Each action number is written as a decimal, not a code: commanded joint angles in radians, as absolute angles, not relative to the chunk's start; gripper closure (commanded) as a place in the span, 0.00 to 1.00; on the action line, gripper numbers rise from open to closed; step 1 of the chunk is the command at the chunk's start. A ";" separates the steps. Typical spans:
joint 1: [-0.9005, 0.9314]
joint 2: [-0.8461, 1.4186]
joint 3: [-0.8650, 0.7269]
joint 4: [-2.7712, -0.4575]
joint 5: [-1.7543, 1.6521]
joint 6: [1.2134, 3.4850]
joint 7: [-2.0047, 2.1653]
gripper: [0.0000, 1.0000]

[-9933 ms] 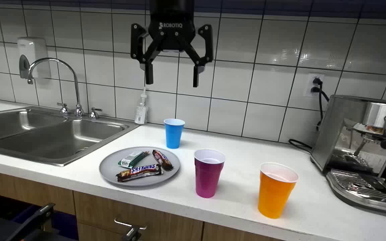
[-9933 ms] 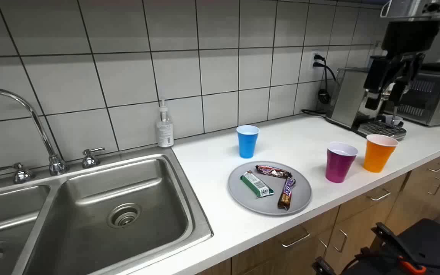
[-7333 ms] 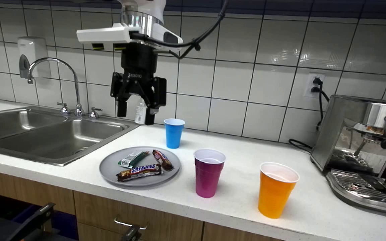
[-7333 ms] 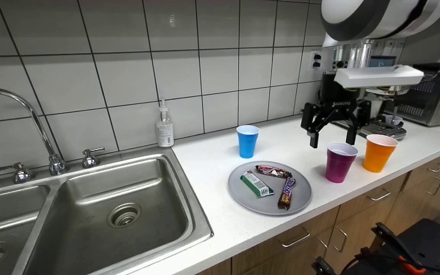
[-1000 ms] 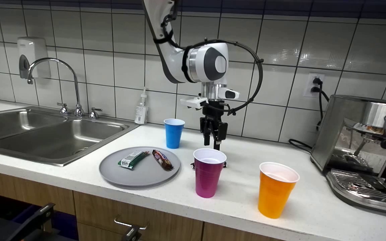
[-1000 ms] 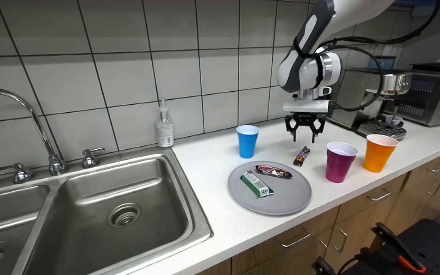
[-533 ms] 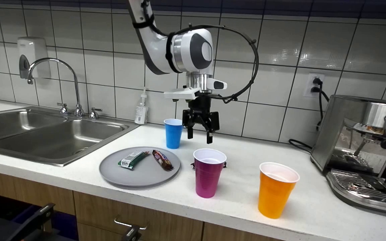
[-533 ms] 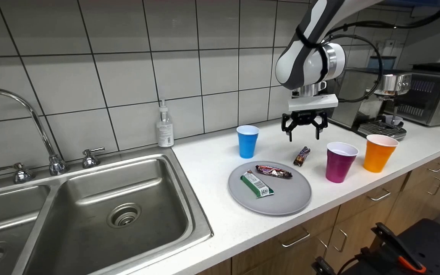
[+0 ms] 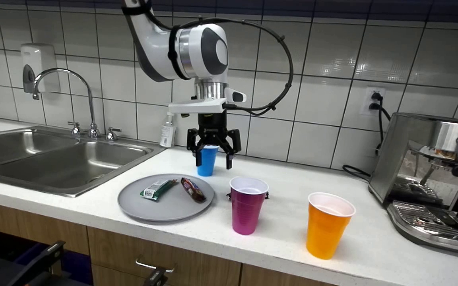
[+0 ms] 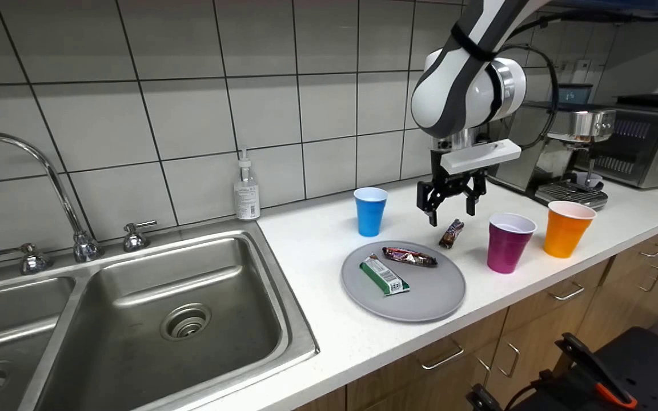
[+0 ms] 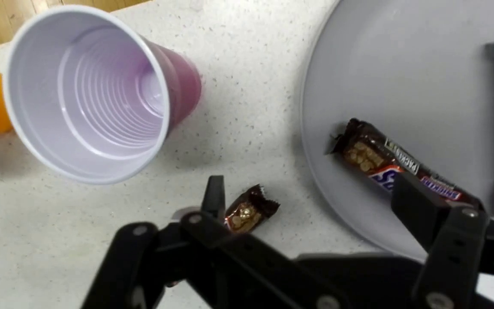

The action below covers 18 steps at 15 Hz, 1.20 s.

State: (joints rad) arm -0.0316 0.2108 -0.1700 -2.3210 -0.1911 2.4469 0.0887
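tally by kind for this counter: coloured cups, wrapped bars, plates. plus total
Cups: 3 (blue cup, purple cup, orange cup)
Bars: 3 (green bar, plated brown bar, loose brown bar)
Plates: 1 (grey plate)
Total: 7

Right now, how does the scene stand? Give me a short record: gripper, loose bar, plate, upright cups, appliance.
gripper: open, raised above the counter, holding nothing
loose bar: brown wrapper, on the counter beside the plate, not touching it
on the plate: green-wrapped bar, Snickers bar
upright cups: blue cup, purple cup, orange cup
appliance: coffee machine, at the wall
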 commanded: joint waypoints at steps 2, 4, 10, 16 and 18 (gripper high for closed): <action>-0.048 0.144 -0.111 -2.398 -0.197 2.479 -0.094 0.00; -0.045 0.182 -0.114 -2.364 -0.195 2.460 -0.050 0.00; -0.047 0.187 -0.112 -2.367 -0.194 2.460 -0.056 0.00; -0.047 0.187 -0.112 -2.367 -0.194 2.460 -0.056 0.00; -0.042 0.189 -0.114 -2.368 -0.212 2.484 -0.044 0.00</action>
State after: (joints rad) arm -0.0336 0.1885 -0.1249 -2.3683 -0.1904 2.4629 -0.0586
